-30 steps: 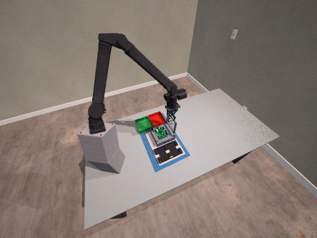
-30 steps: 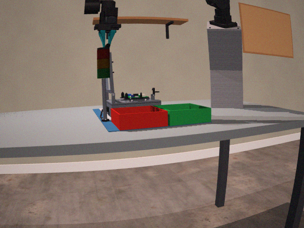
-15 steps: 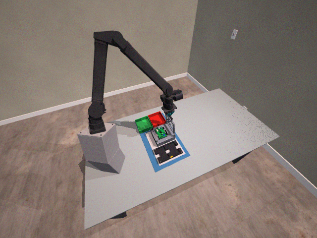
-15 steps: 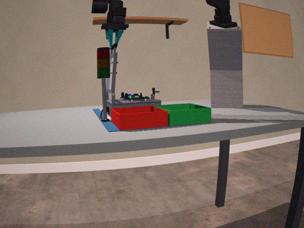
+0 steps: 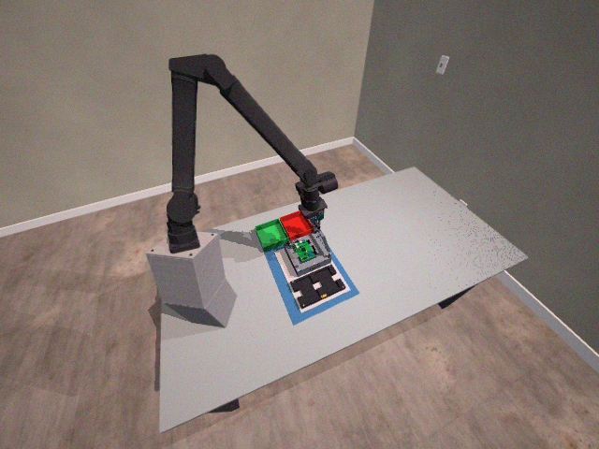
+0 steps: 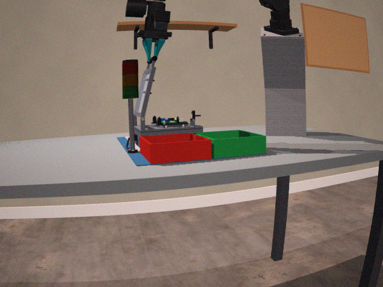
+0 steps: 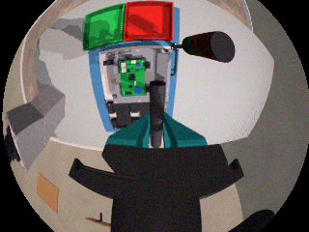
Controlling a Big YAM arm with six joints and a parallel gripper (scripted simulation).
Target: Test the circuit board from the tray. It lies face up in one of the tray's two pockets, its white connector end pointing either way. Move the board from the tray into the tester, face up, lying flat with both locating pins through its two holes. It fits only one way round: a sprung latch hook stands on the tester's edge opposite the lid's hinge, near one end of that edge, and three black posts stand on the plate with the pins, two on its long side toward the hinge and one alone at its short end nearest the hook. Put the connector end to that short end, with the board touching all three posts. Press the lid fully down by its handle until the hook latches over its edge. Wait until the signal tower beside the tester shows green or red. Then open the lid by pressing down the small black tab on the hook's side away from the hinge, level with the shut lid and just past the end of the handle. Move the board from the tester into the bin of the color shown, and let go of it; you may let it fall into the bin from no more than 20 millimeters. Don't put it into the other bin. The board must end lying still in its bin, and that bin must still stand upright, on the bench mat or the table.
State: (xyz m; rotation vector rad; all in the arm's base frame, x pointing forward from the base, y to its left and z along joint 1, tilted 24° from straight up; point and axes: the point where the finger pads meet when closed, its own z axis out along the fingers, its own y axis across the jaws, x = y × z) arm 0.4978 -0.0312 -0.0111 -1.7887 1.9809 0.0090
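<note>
The green circuit board (image 5: 304,250) lies face up on the plate of the grey tester (image 5: 310,261); it also shows in the wrist view (image 7: 131,76) and in the exterior view (image 6: 173,121). The tester's lid (image 6: 146,91) stands raised, steeply tilted over the hinge side. My gripper (image 6: 152,58) is shut on the lid's black handle (image 7: 156,112) at the lid's top edge, above the tester. The latch hook (image 6: 193,117) stands at the tester's far edge from the hinge. The signal tower (image 6: 130,79) beside the tester shows dim red, amber and green, none lit.
The red bin (image 6: 175,147) and the green bin (image 6: 236,142) stand side by side next to the tester on the blue mat (image 5: 316,290). The black tray (image 5: 317,286) lies on the mat beyond the tester, both pockets empty. The arm's grey pedestal (image 5: 193,275) stands at the table's edge.
</note>
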